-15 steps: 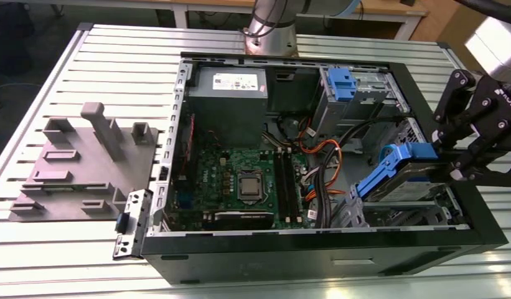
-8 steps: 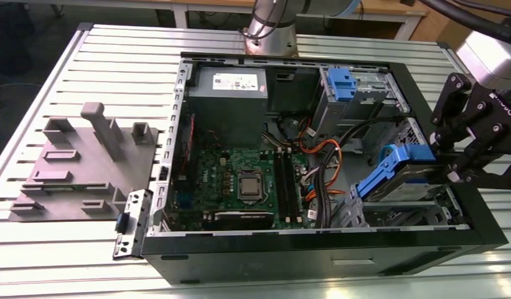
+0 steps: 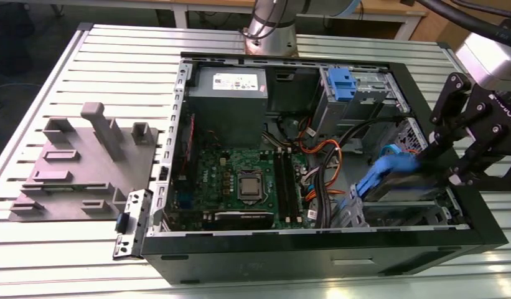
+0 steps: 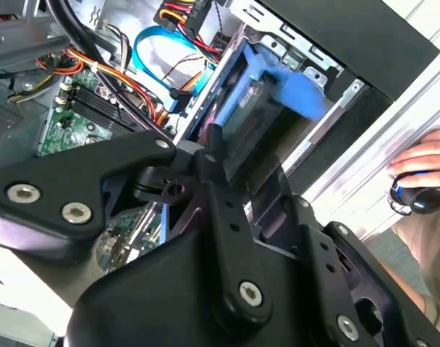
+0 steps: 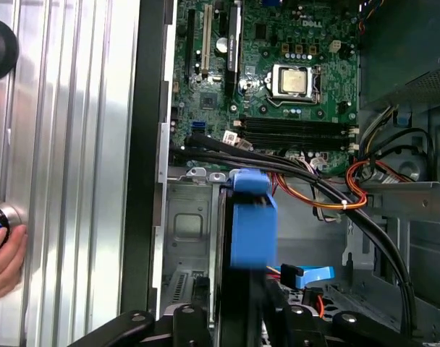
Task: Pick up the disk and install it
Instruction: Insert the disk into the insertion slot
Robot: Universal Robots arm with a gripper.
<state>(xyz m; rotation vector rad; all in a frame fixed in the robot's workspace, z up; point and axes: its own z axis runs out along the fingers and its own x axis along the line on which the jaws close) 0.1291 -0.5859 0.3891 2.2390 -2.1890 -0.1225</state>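
The disk (image 3: 394, 179) is a flat drive with blue plastic rails, going down tilted into the metal drive bay (image 3: 404, 213) in the open computer case's near corner, at the exterior view's right. My gripper (image 3: 434, 169) comes in from the exterior view's right and has let go of the disk. In the second wrist view the disk (image 4: 250, 108) slants into the bay past a black finger (image 4: 213, 148), its blue rail end sticking out. The first wrist view shows the disk (image 5: 252, 225) edge-on above the grey bay floor (image 5: 185, 224).
The black case (image 3: 322, 252) lies open on a slatted aluminium table (image 3: 114, 62). Inside are a green motherboard (image 3: 238, 180), a grey box with a white sticker (image 3: 230, 82), a blue clip on a grey cage (image 3: 342, 86) and loose cables (image 3: 326, 168). A grey slotted fixture (image 3: 81, 165) sits beside it. A person's hand (image 4: 422, 165) rests nearby.
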